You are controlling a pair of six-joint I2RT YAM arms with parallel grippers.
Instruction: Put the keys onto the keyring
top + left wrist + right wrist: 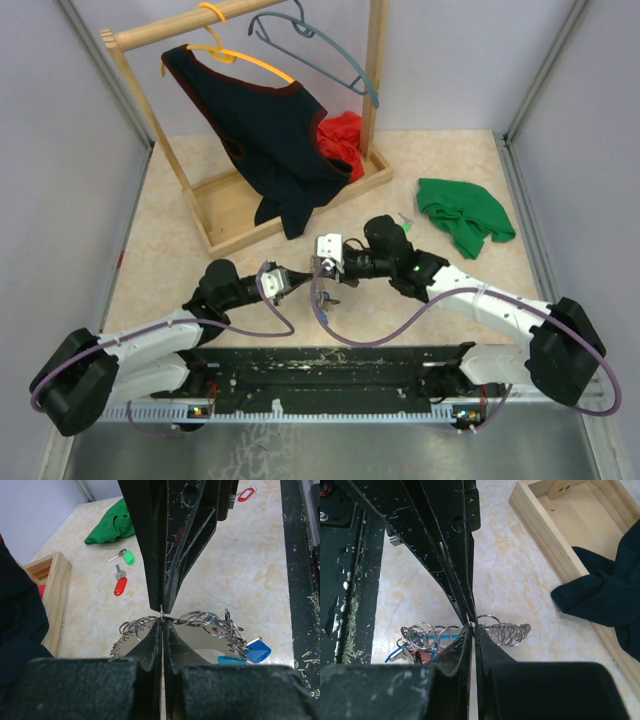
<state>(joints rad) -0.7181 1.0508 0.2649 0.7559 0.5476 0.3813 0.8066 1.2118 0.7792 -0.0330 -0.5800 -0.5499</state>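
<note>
The keyring (pixel 200 619) is a chain of silver wire rings hanging just above the table, also seen as the keyring (pixel 507 632) and the keyring (pixel 322 300). Blue-capped keys (pixel 257 650) dangle from its one end. My left gripper (pixel 163 620) and right gripper (pixel 472 626) meet tip to tip at mid-table, each shut on one thin ring of the chain. In the top view the left gripper (pixel 300 276) sits just left of the right gripper (pixel 322 264). A green-capped key (pixel 128 557) and a red-capped key (pixel 120 586) lie loose on the table beyond.
A wooden clothes rack (pixel 230 215) with a dark garment (pixel 270 130) and red cloth (pixel 340 140) stands at the back left. A green cloth (pixel 462 215) lies at the back right. Another red tag (pixel 245 494) lies near the black base rail.
</note>
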